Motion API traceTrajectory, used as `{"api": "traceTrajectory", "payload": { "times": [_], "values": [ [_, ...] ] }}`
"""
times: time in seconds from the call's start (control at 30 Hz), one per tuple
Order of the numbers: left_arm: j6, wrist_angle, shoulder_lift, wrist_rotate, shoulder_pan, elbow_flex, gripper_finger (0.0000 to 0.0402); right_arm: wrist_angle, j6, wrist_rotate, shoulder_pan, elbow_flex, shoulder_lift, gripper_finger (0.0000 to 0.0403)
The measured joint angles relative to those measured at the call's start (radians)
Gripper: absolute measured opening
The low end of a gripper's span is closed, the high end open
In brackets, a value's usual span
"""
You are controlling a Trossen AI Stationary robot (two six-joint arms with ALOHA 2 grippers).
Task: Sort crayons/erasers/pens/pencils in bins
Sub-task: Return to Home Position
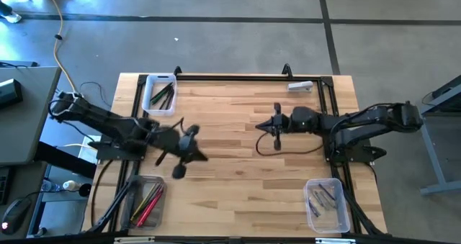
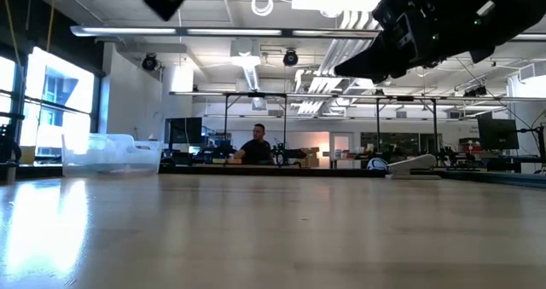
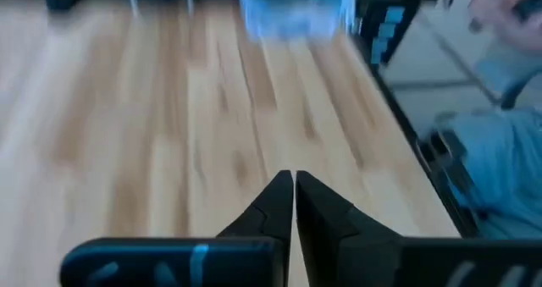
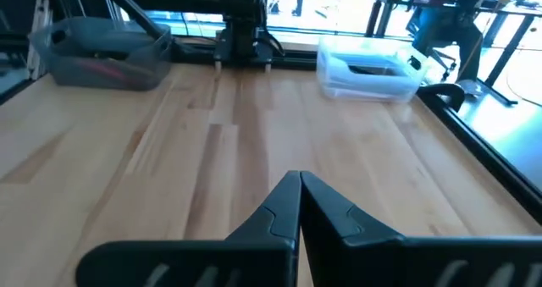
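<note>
The left gripper (image 3: 293, 179) is hanging over the left half of the table (image 1: 238, 179), its two dark fingers pressed together and holding nothing. The right gripper (image 4: 300, 179) is hovering over the middle right of the table, pointing across toward the left arm, its fingers likewise meeting at the tips with nothing between them.

All the visible sticks are lying inside bins. In the high view the white-rimmed bin (image 1: 148, 93) is sitting at the table's upper left corner, holding green and dark sticks (image 1: 164, 95). The grey-tinted bin (image 1: 137, 188) is sitting at the lower left corner, carrying red, yellow and green sticks (image 1: 149, 203). A third, clear bin (image 1: 311, 208) is standing at the lower right corner, beside the right arm's base, with grey and dark pieces (image 1: 325, 197) in it; their exact kind cannot be told.

A small white object (image 1: 301, 86) is lying at the table's upper edge, right of centre. In the low view a person (image 2: 258, 146) is sitting in the room beyond the table.
</note>
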Motion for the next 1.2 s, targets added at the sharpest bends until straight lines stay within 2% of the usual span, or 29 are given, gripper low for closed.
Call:
{"api": "traceTrajectory", "payload": {
  "times": [0.17, 0.4, 0.53, 0.73, 0.9, 1.07, 1.2],
  "values": [
    [0.198, 0.232, 0.056, 0.176, 0.203, -0.001, 0.0003, 0.004, -0.03, -0.089, -0.113, 0.0, 0.0, 0.0],
    [0.279, 0.518, 0.178, 0.412, 0.397, -0.001, 0.0001, 0.043, -0.089, -0.12, -0.235, 0.0, 0.0, 0.0],
    [0.293, 0.627, 0.246, 0.45, 0.472, -0.011, 0.0001, 0.078, -0.089, -0.139, -0.291, 0.0, 0.002, 0.0],
    [0.204, 0.927, 0.306, 0.503, 0.575, -0.143, 0.0, 0.124, -0.089, -0.127, -0.347, 0.0, 0.039, 0.0],
    [0.155, 1.105, 0.304, 0.498, 0.642, -0.261, 0.0, 0.303, -0.072, -0.128, -0.362, 0.0, 0.163, 0.0],
    [0.126, 1.178, 0.271, 0.498, 0.694, -0.355, 0.0, 0.448, -0.029, -0.123, -0.344, -0.001, 0.281, 0.0],
    [0.106, 1.188, 0.224, 0.495, 0.717, -0.419, 0.0, 0.347, -0.025, -0.104, -0.317, 0.0, 0.229, 0.0]
  ]
}}
